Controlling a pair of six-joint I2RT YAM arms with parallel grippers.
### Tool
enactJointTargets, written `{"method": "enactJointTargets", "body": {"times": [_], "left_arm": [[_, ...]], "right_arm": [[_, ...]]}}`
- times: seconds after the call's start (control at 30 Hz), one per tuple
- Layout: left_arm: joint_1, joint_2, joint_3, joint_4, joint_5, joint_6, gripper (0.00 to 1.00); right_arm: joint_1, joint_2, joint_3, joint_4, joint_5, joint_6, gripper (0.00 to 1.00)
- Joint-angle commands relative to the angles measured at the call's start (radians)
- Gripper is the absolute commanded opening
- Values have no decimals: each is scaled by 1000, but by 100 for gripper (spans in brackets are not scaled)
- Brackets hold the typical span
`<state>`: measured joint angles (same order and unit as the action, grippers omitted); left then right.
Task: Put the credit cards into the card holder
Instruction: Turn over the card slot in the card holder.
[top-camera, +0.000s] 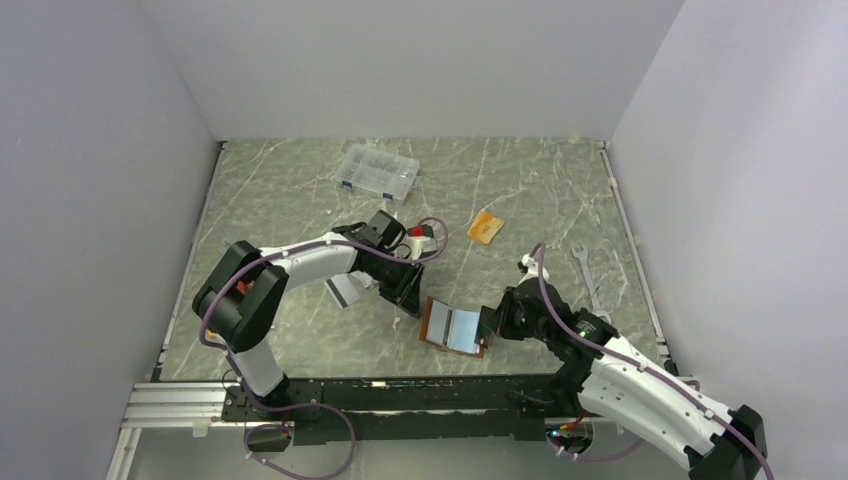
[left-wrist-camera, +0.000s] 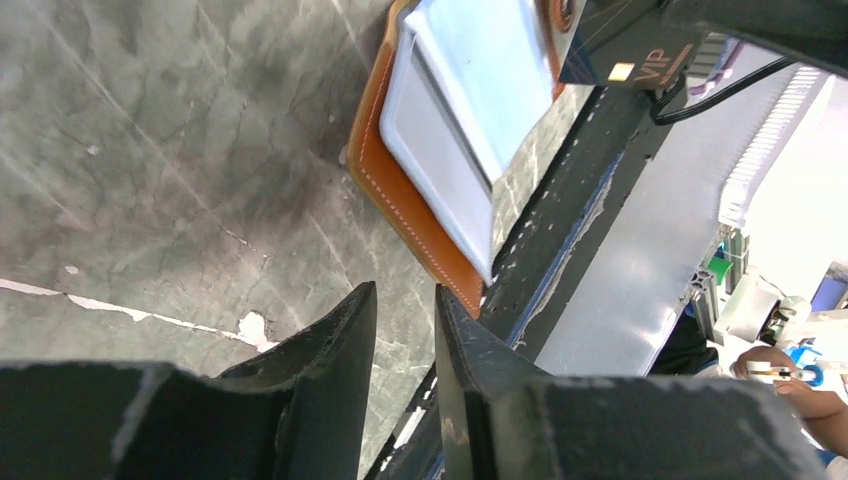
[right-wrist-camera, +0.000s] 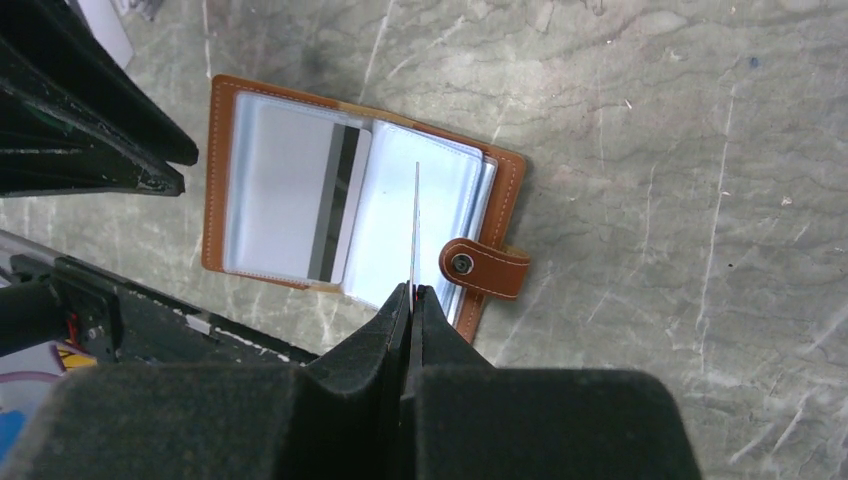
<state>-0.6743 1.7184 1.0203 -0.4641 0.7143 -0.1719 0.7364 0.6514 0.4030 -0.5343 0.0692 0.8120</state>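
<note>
The brown card holder lies open near the table's front edge, its clear sleeves facing up. A silver-grey credit card with a dark stripe sits in the left sleeve. My right gripper is shut on another card, seen edge-on, standing over the right sleeves beside the snap strap. The left wrist view shows that card's dark face marked VIP. My left gripper hovers just left of the holder, narrowly open and holding nothing. An orange card and a grey card lie on the table.
A clear compartment box stands at the back centre. A wrench lies behind the right arm. The metal rail of the arm bases runs just in front of the holder. Grey walls close in three sides.
</note>
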Motion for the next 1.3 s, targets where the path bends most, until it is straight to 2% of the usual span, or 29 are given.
{"method": "enactJointTargets", "body": {"times": [0.0, 0.37, 1.27], "left_arm": [[19, -13, 66, -35, 68, 20, 35], [19, -15, 43, -2, 102, -12, 32], [-4, -14, 49, -8, 65, 7, 29]], "right_arm": [[7, -43, 35, -45, 3, 1, 0], [22, -8, 9, -41, 33, 21, 0], [49, 24, -45, 64, 34, 61, 0]]}}
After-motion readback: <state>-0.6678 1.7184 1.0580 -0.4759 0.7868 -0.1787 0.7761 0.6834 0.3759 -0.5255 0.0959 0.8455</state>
